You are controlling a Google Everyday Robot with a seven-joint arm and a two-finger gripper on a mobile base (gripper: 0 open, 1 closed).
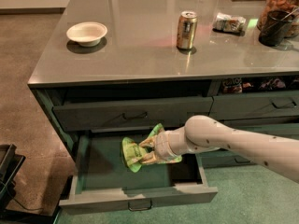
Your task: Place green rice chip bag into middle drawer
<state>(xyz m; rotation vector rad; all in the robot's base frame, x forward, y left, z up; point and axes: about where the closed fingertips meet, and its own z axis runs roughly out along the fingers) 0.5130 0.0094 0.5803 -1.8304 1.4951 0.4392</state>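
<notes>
The green rice chip bag is over the green inner tray of the open middle drawer, near its middle. My gripper reaches into the drawer from the right and is shut on the bag's right side. The bag hangs low, and I cannot tell whether it touches the tray. My pale arm crosses above the drawer's right end and hides that part. The drawer's low front with its small dark handle is pulled out toward the camera.
On the grey counter stand a white bowl, a drink can, a small wrapped packet and a jar. The closed upper drawer sits just above my gripper. A black object is on the floor at left.
</notes>
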